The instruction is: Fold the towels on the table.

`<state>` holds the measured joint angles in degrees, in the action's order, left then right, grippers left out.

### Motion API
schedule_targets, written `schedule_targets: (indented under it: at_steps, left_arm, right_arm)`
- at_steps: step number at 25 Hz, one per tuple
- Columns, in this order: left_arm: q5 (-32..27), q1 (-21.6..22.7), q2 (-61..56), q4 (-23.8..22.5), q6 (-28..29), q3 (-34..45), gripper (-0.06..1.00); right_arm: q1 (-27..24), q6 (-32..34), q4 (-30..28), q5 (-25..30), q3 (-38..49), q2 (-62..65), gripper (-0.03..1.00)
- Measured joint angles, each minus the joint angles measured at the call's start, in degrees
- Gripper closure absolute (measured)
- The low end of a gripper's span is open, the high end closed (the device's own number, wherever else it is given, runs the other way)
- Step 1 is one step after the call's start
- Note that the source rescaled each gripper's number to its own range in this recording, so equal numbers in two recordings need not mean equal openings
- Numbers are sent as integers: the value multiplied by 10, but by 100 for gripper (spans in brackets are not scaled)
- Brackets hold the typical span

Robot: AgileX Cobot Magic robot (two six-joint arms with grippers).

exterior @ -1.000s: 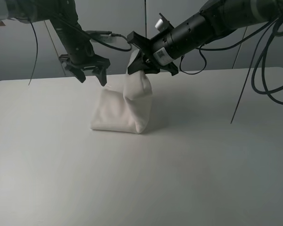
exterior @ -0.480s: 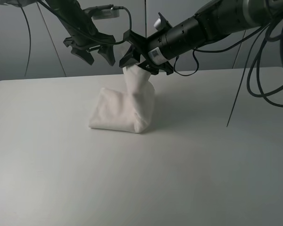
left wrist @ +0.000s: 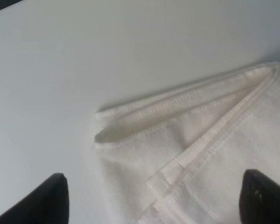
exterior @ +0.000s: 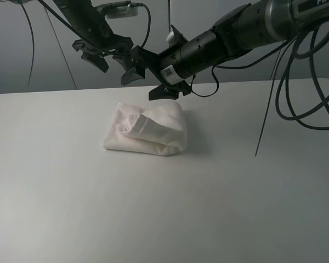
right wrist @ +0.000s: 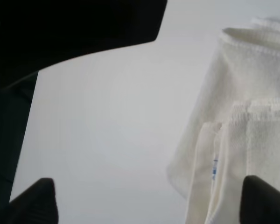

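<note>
Black and spread wide, the right gripper (exterior: pixel 148 78) hangs empty above the far edge of the towel (exterior: pixel 147 130). The left gripper (exterior: pixel 108 56) is just beside it, higher and toward the left, jaws also parted with nothing between them. Both are clear of the cloth. The towel lies as a folded white bundle on the table (exterior: pixel 219 192), slightly left of centre, its hemmed border (left wrist: pixel 210 140) showing along the upper layer.

Plain grey wall (exterior: pixel 22 60) behind; dark cables (exterior: pixel 307 82) hang at right, soft even light
</note>
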<state>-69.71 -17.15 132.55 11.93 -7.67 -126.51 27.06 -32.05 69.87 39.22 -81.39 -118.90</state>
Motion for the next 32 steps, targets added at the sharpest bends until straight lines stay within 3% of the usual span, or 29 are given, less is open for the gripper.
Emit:
schedule_targets:
  at_steps: [3, 11, 19, 24, 28, 32]
  left_arm:
    - [0, 0, 0, 0, 0, 0, 0]
    - [-1, 0, -29, -2, -12, 0, 0]
    - [-3, 0, -110, -76, -14, 0, 0]
    - [-3, 0, -173, -119, -11, 3, 0]
    - [0, 0, -240, -138, -6, 64, 0]
    - [-1, 0, -312, -151, 2, 192, 0]
  right_arm:
    - [-1, 0, -51, -2, 0, 7, -1]
    - [-2, 110, -312, -17, 0, 73, -3]
    - [-2, 172, -519, -13, 0, 196, -3]
    - [-2, 264, -685, 14, 0, 284, -3]
    - [-2, 331, -790, 83, 11, 345, -3]
    - [-2, 353, -808, 97, 82, 410, -3]
